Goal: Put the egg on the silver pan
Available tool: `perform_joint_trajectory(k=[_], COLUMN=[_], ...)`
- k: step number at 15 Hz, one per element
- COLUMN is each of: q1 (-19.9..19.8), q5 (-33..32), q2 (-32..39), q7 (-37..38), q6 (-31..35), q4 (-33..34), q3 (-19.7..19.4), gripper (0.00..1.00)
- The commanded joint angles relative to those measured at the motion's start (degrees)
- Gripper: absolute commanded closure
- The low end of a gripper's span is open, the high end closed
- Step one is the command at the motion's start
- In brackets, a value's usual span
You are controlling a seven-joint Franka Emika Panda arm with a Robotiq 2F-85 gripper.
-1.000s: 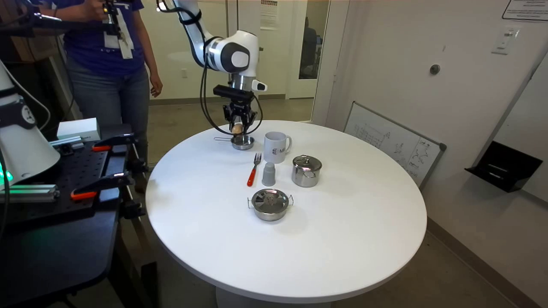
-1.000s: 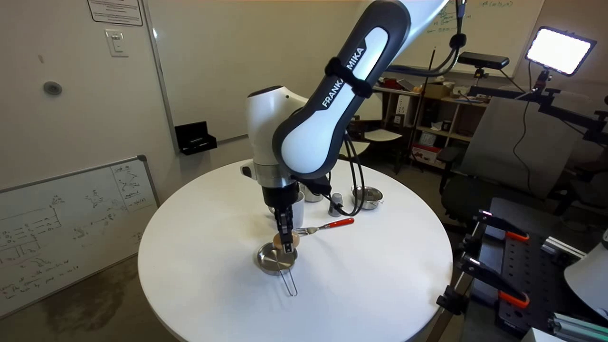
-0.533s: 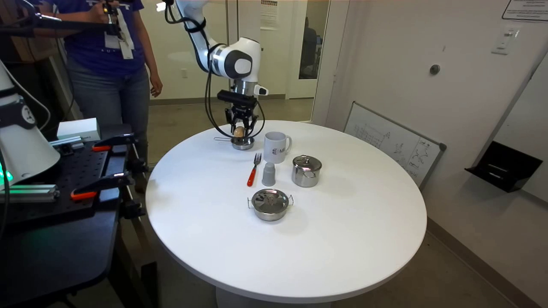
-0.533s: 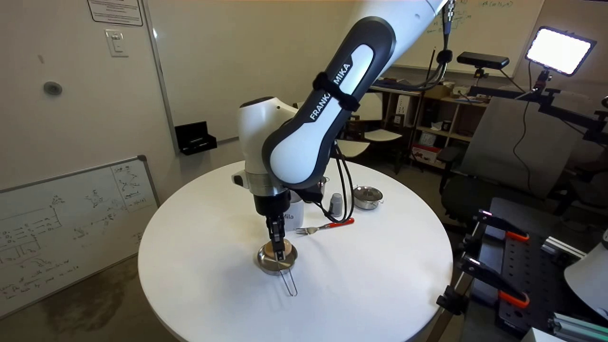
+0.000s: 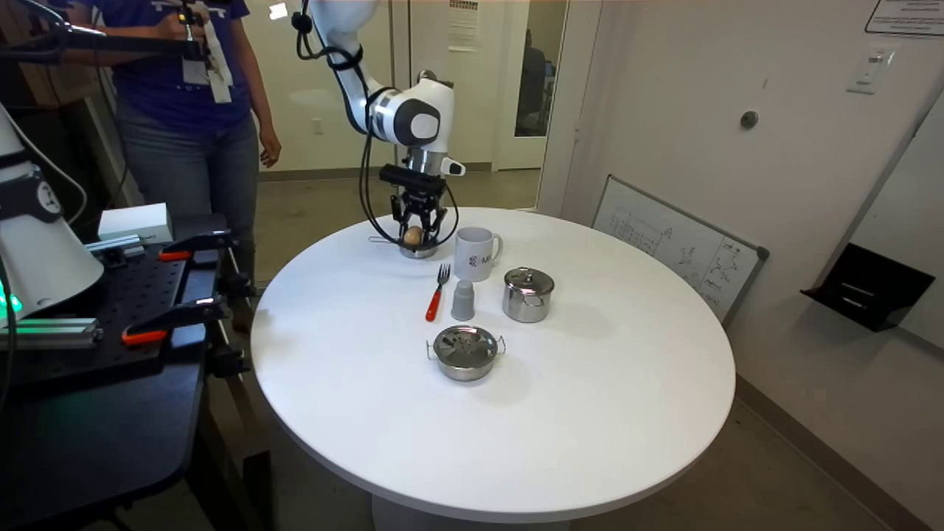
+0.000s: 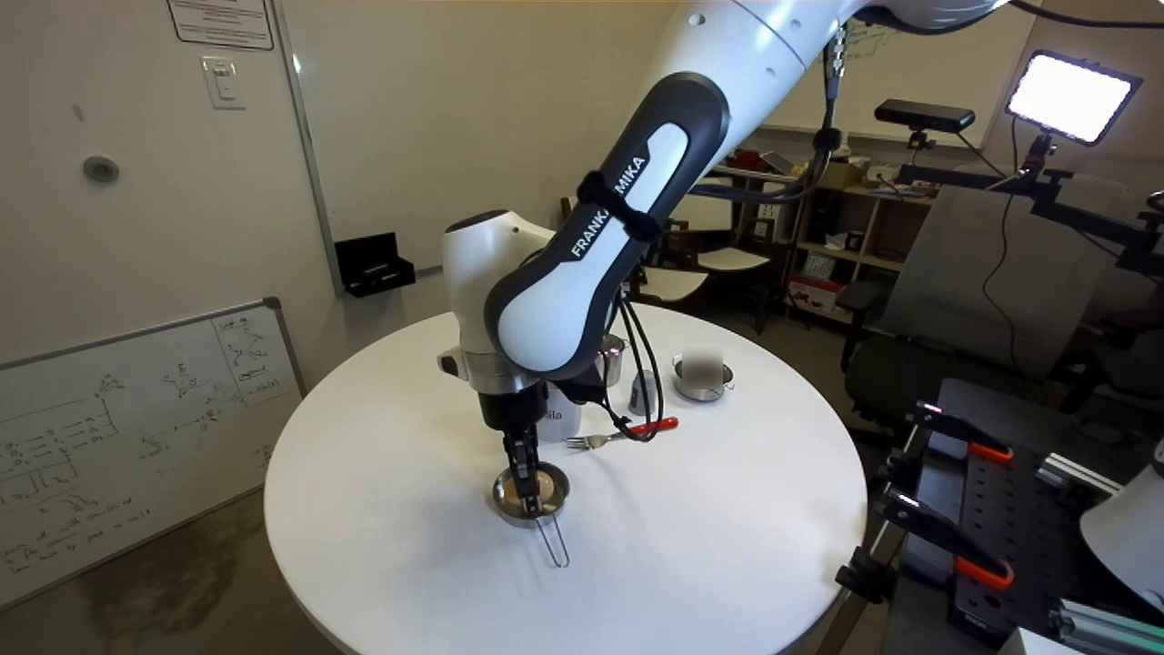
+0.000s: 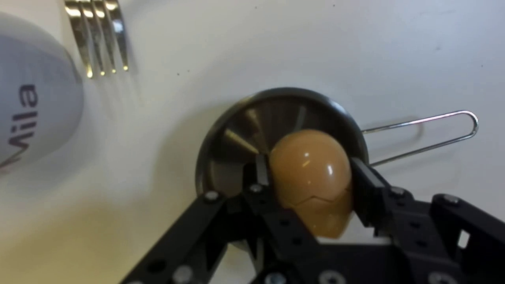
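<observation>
The orange-tan egg (image 7: pixel 309 157) sits between the two black fingers of my gripper (image 7: pixel 309 162) in the wrist view, with a finger against each side. The egg also shows in both exterior views (image 5: pixel 413 236) (image 6: pixel 546 487). The small silver pan (image 7: pixel 272 112) with a wire handle lies directly below; it shows in both exterior views (image 5: pixel 418 253) (image 6: pixel 499 496). My gripper, shut on the egg, is low over the pan in both exterior views (image 5: pixel 420 231) (image 6: pixel 531 503). I cannot tell whether the egg touches the pan's bottom, which is partly hidden.
Close to the pan stand a white mug (image 5: pixel 472 258) and a fork with a red handle (image 5: pixel 435 299). A grey shaker (image 5: pixel 463 301), a taller silver pot (image 5: pixel 526 302) and a wide silver pot with side handles (image 5: pixel 466 361) stand on the round white table (image 5: pixel 590 413).
The arm has come down with the egg. The gripper and egg have moved from higher over the pan to low over the pan's inside. The pan has not moved.
</observation>
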Motion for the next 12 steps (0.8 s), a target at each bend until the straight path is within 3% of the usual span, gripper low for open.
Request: perform_joint_trajectory(k=[1,8,10,12], q1=[0.6,1.2,1.2,1.1], q5=[0.6,0.6,0.7,0.7], q2=[2.9,5.1,5.2,5.2], q7=[-0.7,0.0,0.2,0.3], q6=[-3.4,-6.9,-7.6,-7.8], q4=[4.8,8.4,9.0,9.4], q3=[0.2,-0.2,-0.3,-0.4], gripper=[0.76,0.76,0.25,0.19])
